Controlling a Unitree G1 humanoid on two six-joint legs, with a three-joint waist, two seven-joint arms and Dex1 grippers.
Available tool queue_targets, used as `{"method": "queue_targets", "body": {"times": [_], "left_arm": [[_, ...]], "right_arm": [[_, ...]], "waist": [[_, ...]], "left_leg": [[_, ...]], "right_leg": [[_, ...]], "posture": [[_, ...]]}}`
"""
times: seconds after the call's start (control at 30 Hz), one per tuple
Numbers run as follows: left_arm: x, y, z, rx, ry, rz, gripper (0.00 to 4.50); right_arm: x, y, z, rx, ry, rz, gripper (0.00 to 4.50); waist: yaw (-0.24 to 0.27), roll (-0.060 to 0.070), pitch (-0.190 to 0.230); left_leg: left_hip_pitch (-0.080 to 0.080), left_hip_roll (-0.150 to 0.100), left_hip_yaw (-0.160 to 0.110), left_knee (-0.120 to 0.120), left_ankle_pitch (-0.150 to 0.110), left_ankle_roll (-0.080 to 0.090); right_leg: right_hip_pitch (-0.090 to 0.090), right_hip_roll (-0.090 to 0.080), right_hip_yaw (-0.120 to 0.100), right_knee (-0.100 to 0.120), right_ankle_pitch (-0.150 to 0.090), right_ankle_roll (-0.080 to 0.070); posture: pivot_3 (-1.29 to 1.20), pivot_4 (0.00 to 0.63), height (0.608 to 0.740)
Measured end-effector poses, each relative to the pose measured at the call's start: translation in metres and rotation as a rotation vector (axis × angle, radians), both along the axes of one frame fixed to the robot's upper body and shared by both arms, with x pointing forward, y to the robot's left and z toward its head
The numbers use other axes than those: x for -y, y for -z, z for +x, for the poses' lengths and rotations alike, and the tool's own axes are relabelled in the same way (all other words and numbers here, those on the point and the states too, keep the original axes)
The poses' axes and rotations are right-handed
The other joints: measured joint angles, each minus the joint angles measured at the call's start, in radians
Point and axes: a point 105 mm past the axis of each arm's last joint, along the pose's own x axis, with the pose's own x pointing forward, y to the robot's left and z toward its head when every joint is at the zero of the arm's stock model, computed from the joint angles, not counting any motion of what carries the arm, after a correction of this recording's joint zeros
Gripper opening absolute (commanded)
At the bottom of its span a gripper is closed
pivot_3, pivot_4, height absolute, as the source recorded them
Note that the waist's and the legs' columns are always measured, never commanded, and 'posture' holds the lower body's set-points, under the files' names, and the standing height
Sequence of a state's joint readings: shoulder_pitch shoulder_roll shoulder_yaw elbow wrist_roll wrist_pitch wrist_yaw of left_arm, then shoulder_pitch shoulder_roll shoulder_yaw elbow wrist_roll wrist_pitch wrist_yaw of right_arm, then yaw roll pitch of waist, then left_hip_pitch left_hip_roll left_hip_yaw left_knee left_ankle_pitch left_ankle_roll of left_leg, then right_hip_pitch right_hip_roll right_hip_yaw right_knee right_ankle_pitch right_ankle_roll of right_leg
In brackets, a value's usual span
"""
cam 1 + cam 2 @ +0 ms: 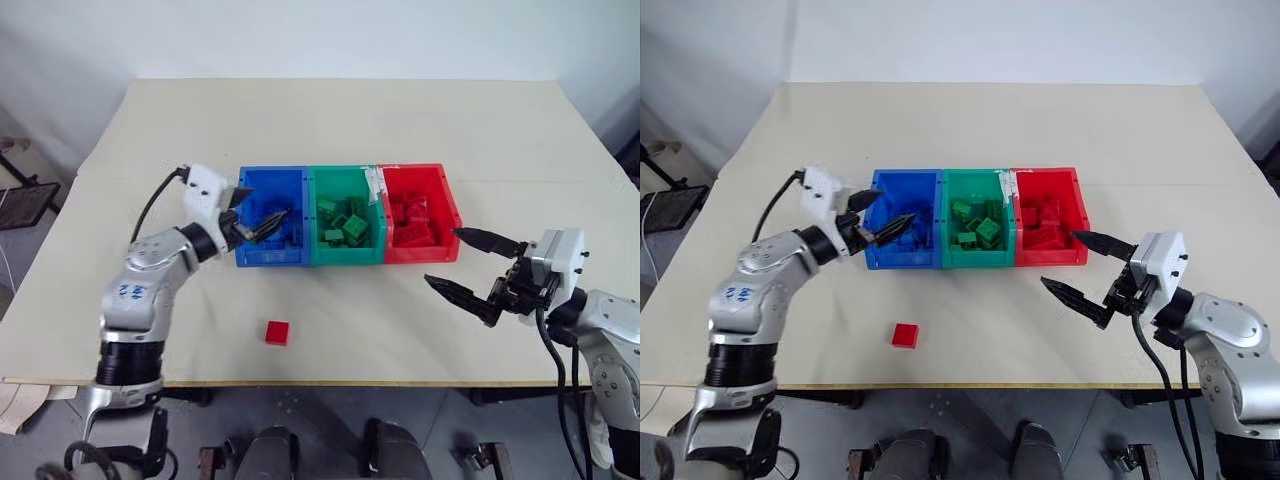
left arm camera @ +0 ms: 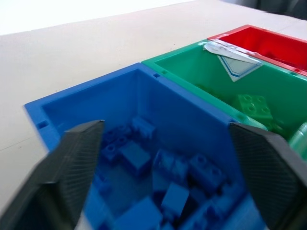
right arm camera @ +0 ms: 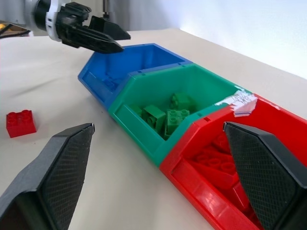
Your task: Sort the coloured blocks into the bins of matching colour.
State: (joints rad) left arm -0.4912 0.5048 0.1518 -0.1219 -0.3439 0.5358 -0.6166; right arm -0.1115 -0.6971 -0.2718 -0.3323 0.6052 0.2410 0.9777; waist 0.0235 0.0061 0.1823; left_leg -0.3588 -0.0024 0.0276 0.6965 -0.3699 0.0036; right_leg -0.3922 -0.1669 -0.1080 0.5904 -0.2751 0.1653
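At centre frame we see the blue bin (image 1: 271, 231), green bin (image 1: 346, 228) and red bin (image 1: 420, 226) in a row, each holding matching blocks. Our left gripper (image 1: 252, 213) hangs spread and empty over the blue bin; our right gripper (image 1: 468, 264), lower right, gapes empty. One red block (image 1: 277, 332) lies on the table (image 1: 340, 120), lower centre.

Table (image 1: 330, 120): large, pale beige top, matte, rectangular, spanning most of the scene; near edge shows a thin light-wood lip (image 1: 300, 382).

Wall (image 1: 300, 35): plain white, behind the far edge of the table.

Floor (image 1: 330, 420): grey, seen below the near edge of the table.

Black metal frame (image 1: 25, 195): far left, beside the table, partly cut off; what it belongs to cannot be told.

Dark object (image 1: 630, 155): far right edge, beyond the table, too little in view to identify.
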Motion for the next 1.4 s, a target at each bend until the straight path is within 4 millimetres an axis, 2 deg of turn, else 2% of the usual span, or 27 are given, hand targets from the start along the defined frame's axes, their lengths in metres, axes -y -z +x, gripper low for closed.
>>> {"method": "queue_targets", "body": {"times": [0.1,0.3,0.37,0.43,0.53,0.67,0.8,0.93,1.0,1.13,1.3,1.4], "left_arm": [[-0.039,0.019,-0.032,-0.020,0.079,0.104,4.47],[-0.099,0.029,-0.061,-0.024,0.100,0.233,4.47],[-0.113,0.038,-0.070,-0.073,0.118,0.262,4.47],[-0.117,0.045,-0.078,-0.101,0.155,0.292,4.47],[-0.102,0.045,-0.083,-0.089,0.241,0.331,4.47],[-0.066,0.047,-0.093,-0.096,0.406,0.366,4.47],[-0.031,0.059,-0.105,-0.146,0.560,0.403,4.47],[0.013,0.080,-0.097,-0.133,0.654,0.468,4.47],[0.022,0.089,-0.093,-0.136,0.666,0.495,4.47],[0.022,0.102,-0.085,-0.162,0.654,0.562,4.47],[0.025,0.102,-0.083,-0.141,0.684,0.588,3.01],[0.023,0.102,-0.081,-0.146,0.679,0.589,1.98]], "right_arm": [[-0.002,0.009,-0.003,-0.042,-0.076,-0.077,4.50],[-0.016,0.026,-0.010,-0.099,-0.230,-0.157,4.50],[-0.016,0.030,-0.010,-0.111,-0.259,-0.180,4.50],[-0.015,0.033,-0.009,-0.121,-0.267,-0.194,4.50],[-0.014,0.033,-0.008,-0.114,-0.277,-0.204,4.50],[-0.012,0.035,-0.010,-0.109,-0.291,-0.231,4.50],[-0.003,0.043,-0.014,-0.135,-0.289,-0.284,4.50],[0.000,0.048,-0.017,-0.156,-0.281,-0.287,4.50],[-0.001,0.050,-0.020,-0.162,-0.279,-0.287,4.50],[0.001,0.058,-0.026,-0.192,-0.272,-0.285,4.50],[0.003,0.059,-0.031,-0.195,-0.247,-0.285,4.50],[0.007,0.061,-0.032,-0.203,-0.221,-0.281,4.50]], "waist": [[-0.014,0.000,0.000],[-0.001,0.000,0.000],[0.001,0.000,0.000],[0.003,0.000,0.000],[0.003,0.000,0.000],[-0.002,0.000,0.000],[-0.002,0.000,0.000],[0.006,0.000,0.000],[0.003,0.000,0.000],[-0.001,0.000,0.000],[0.003,0.000,0.000],[0.004,0.000,0.000]], "left_leg": [[0.002,0.001,0.001,-0.003,0.000,-0.001],[0.001,0.001,0.001,-0.001,-0.002,0.001],[0.001,0.001,0.001,0.000,-0.003,0.002],[0.001,0.001,0.001,0.001,-0.004,0.002],[0.000,0.001,0.001,0.001,-0.004,0.002],[0.001,0.002,0.002,0.001,-0.004,0.001],[0.001,0.002,0.004,0.001,-0.004,0.002],[0.001,0.001,0.004,0.003,-0.004,0.002],[0.001,0.001,0.005,0.002,-0.004,0.002],[0.002,0.002,0.006,0.001,-0.004,0.002],[0.002,0.002,0.006,0.002,-0.004,0.002],[0.003,0.002,0.006,0.003,-0.005,0.002]], "right_leg": [[-0.001,0.000,0.000,0.000,0.000,0.000],[0.000,0.001,0.000,-0.001,0.000,0.000],[0.000,0.001,0.000,-0.001,0.000,0.000],[0.000,0.000,0.000,-0.001,0.000,0.000],[0.000,0.001,0.000,0.000,0.000,0.000],[-0.001,0.001,0.000,0.001,0.000,0.000],[-0.001,0.001,0.000,0.000,0.000,0.000],[0.000,0.001,0.000,0.000,0.000,0.000],[0.000,0.001,0.000,0.000,0.000,0.000],[-0.001,0.001,0.000,0.000,0.000,0.000],[0.000,0.001,0.000,0.000,0.000,0.000],[0.001,0.001,0.001,0.000,0.000,0.000]], "posture": [[0.00,0.150,0.740],[0.00,0.150,0.740],[0.00,0.150,0.740],[0.00,0.150,0.740],[0.00,0.150,0.740],[0.00,0.150,0.740],[0.00,0.150,0.740],[0.00,0.150,0.740],[0.00,0.150,0.740],[0.00,0.150,0.740],[0.00,0.150,0.740],[0.00,0.150,0.740]]}}
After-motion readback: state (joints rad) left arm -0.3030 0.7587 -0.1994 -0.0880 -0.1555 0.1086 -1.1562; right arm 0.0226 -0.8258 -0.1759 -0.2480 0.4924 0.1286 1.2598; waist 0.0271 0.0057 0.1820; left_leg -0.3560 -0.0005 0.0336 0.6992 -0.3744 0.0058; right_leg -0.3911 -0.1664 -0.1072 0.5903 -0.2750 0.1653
